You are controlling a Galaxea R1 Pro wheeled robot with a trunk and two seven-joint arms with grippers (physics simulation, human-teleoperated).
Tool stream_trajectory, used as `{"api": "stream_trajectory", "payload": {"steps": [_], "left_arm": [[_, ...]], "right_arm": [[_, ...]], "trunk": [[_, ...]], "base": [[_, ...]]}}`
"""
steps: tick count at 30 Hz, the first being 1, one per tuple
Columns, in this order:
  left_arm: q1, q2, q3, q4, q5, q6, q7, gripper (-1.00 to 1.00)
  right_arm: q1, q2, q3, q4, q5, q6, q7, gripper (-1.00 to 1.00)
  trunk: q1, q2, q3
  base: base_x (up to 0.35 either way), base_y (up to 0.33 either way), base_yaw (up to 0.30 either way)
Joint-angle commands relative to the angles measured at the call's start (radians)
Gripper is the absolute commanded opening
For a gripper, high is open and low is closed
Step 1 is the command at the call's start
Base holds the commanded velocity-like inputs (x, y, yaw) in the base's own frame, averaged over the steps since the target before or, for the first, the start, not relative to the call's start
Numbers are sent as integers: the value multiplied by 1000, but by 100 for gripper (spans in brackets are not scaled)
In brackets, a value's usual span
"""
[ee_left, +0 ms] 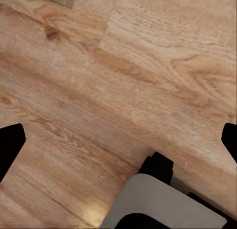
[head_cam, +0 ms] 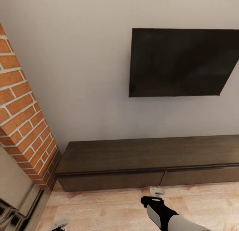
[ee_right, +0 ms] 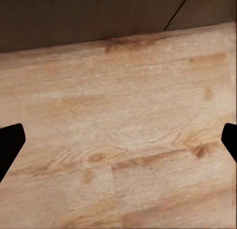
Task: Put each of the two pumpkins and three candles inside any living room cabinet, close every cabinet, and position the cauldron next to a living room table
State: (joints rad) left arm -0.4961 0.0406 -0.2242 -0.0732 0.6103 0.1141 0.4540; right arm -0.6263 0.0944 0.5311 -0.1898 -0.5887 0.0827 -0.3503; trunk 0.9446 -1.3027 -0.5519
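Risk: reaching for the cabinet (head_cam: 113, 166) with nothing in hand; drawer fronts handleless, so fingers likely slipping off the flat face; base possibly bumping the brick column (head_cam: 25, 124) off to the left.
Right gripper (head_cam: 156, 191): hovering over the wood floor (ee_right: 118, 140), fingers spread wide, holding nothing, touching nothing.
Left gripper (head_cam: 59, 224): hanging low over floor, jaws wide, empty.
Cabinet: lying just ahead of the right gripper, both drawers sitting shut.
Pumpkins, candles: none appearing here.
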Motion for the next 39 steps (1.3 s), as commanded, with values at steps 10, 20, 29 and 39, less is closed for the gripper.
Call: {"api": "stream_trajectory", "payload": {"steps": [10,20,29,39], "left_arm": [[90,11,-12,24,5,-83,-24,100],[166,14,-12,24,4,-128,-29,100],[233,29,-13,40,5,-163,-32,100],[289,21,-15,58,7,-225,-32,100]], "right_arm": [[3,-8,5,127,-5,-113,-7,100],[24,-8,2,193,-7,-140,-9,100],[58,-7,-1,230,-67,-167,-10,100],[121,-7,0,236,-115,-200,-11,100]], "trunk": [[-38,70,31],[-77,140,62],[-111,203,90],[-150,273,121]], "base": [[0,0,0],[0,0,0],[0,0,0],[0,0,0]]}}
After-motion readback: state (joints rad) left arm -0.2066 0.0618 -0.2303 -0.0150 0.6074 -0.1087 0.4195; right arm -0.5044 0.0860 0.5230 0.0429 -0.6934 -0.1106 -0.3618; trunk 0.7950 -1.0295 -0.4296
